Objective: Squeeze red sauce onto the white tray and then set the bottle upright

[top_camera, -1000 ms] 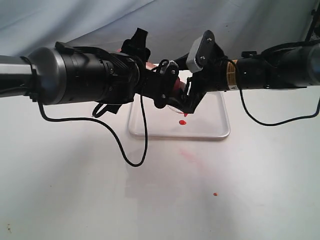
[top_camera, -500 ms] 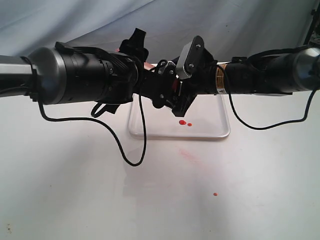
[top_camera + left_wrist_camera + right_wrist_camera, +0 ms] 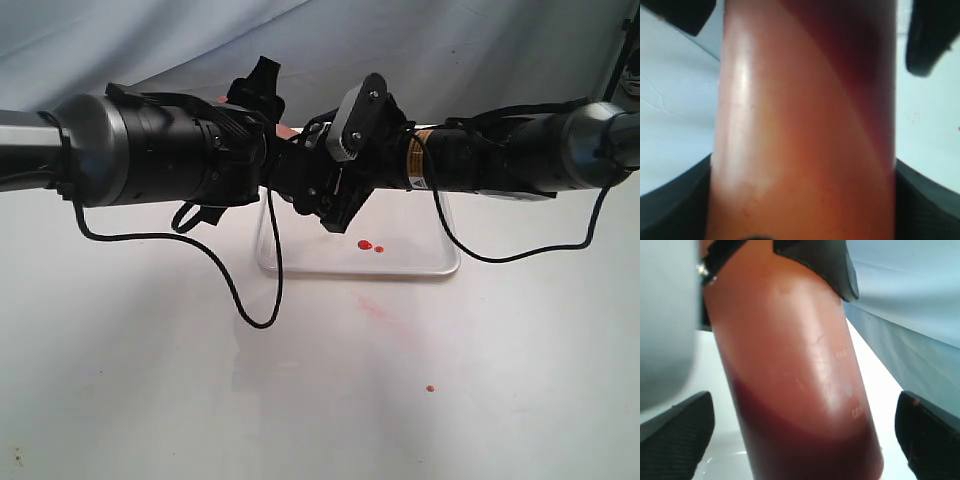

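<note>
The bottle (image 3: 805,125) hangs above the tray (image 3: 440,268), clamped across its body by the left tool (image 3: 802,165). From outside it is mostly hidden behind both arms. The right tool (image 3: 805,405) stands wide around it, with a gap showing on each side, so it holds nothing. 2 drops of sauce (image 3: 366,244) lie on the tray, and a red smear (image 3: 375,308) marks the worktop (image 3: 150,380) nearby.

The wall looks soft and glossy, so it should give under pressure and may slip. The sauce pools dark at 1 end, which probably shifts the weight there. It is best held mid-body and gripped lightly when righting, or more will squirt out.
</note>
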You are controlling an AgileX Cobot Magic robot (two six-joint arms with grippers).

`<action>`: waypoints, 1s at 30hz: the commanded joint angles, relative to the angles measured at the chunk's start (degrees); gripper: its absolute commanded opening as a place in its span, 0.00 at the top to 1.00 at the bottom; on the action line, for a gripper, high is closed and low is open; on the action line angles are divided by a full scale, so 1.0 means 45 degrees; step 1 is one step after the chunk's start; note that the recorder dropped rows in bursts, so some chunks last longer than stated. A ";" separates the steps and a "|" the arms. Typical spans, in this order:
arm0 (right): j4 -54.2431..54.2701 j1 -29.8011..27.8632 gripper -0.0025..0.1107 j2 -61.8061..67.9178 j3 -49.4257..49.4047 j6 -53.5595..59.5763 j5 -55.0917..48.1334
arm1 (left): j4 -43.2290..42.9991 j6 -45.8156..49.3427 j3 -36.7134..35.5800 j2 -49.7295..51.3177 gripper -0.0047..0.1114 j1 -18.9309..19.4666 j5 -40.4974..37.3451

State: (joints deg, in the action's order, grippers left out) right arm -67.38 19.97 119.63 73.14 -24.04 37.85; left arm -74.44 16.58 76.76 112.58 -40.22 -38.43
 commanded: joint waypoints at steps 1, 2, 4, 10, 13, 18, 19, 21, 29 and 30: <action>-0.0005 0.0138 0.19 0.0168 0.0078 0.0002 -0.0894 | -0.0722 -0.0255 0.0188 -0.0281 0.96 -0.0228 0.0167; -0.0005 0.0138 0.19 0.0168 0.0078 0.0002 -0.0894 | -0.0722 -0.0255 0.0188 -0.0281 0.96 -0.0228 0.0167; 0.0085 0.0138 0.19 0.0168 0.0078 0.0002 -0.0888 | -0.0722 -0.0255 0.0188 -0.0281 0.96 -0.0228 0.0167; 0.0201 0.0138 0.19 0.0168 0.0055 -0.0114 -0.1007 | -0.0722 -0.0255 0.0188 -0.0281 0.96 -0.0228 0.0199; -0.0338 0.0138 0.15 0.0168 0.0055 0.0334 -0.0915 | -0.0722 -0.0255 0.0188 -0.0281 0.96 -0.0228 0.0199; -0.0302 0.0138 0.05 0.0168 0.0055 0.0575 -0.1014 | -0.0722 -0.0255 0.0188 -0.0281 0.96 -0.0228 0.0249; -0.0236 0.0138 0.05 0.0168 0.0055 0.0575 -0.0900 | -0.0722 -0.0255 0.0188 -0.0281 0.96 -0.0228 0.0249; -0.0162 0.0138 0.05 0.0168 0.0055 0.0575 -0.0550 | -0.0722 -0.0255 0.0188 -0.0281 0.96 -0.0228 0.0249; 0.1035 0.0138 0.05 0.0574 0.0055 0.1033 -0.0578 | -0.0722 -0.0255 0.0188 -0.0281 0.96 -0.0228 0.0249; 0.1532 0.0138 0.05 0.0746 0.0055 0.1094 -0.0578 | -0.0722 -0.0255 0.0188 -0.0281 0.96 -0.0228 0.0249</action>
State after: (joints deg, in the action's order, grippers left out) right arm -64.70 20.33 120.64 73.14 -20.82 38.22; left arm -75.42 16.92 76.76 112.58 -40.22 -40.15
